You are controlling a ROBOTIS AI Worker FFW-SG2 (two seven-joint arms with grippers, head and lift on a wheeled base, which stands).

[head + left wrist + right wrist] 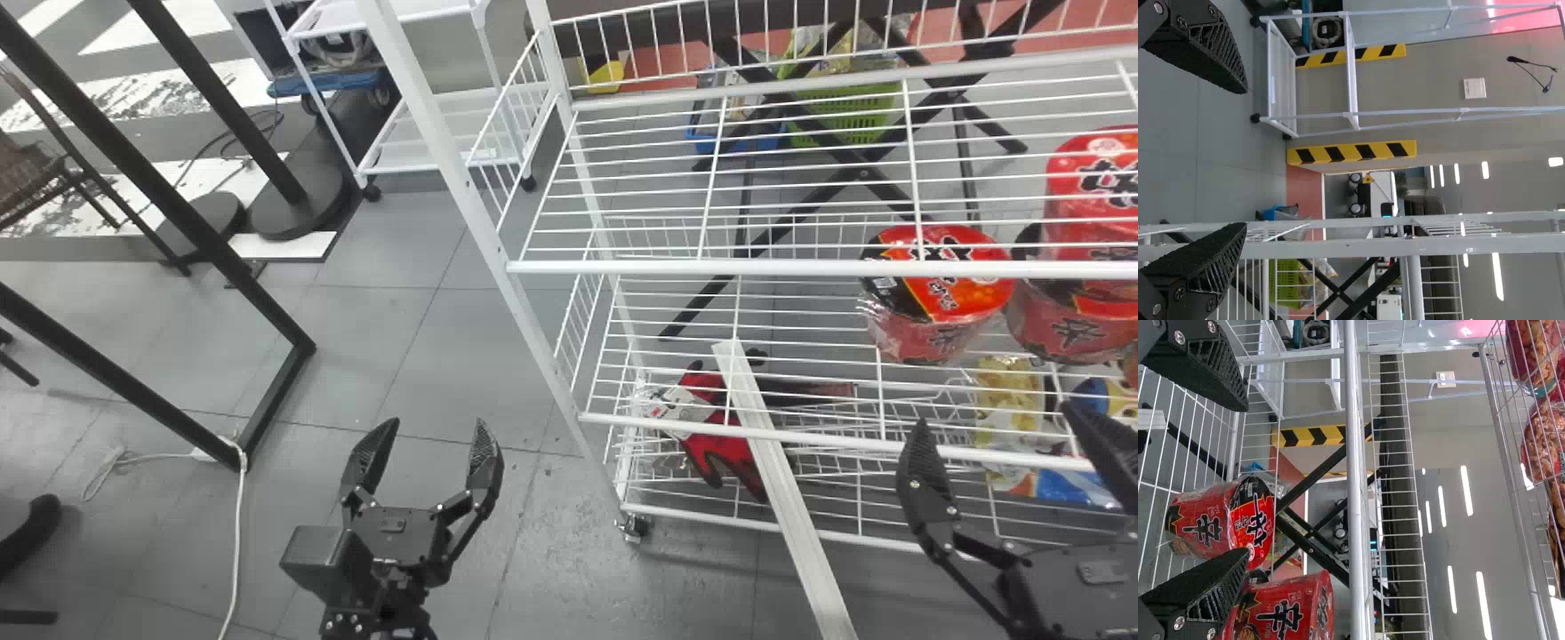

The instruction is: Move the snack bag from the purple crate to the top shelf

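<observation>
In the head view my left gripper (436,431) stands open over the floor, left of the white wire rack (756,267). My right gripper (996,418) is open in front of the rack's lower right part, with nothing between its fingers. The left wrist view has the left gripper (1245,159) spread beside a rack post. Wide apart in the right wrist view, the right gripper (1247,480) is near red noodle cups. Snack bags (1543,440) with brown contents rest behind the wires of a high shelf. Yellow bags (1009,400) lie low in the rack.
Red noodle cups (938,289) stand on the rack's shelves at the right. Red-and-black gloves (711,427) lie low in the rack, behind a slanting pale bar (782,489). A black frame (160,160) stands at left, with a white cart (427,98) behind.
</observation>
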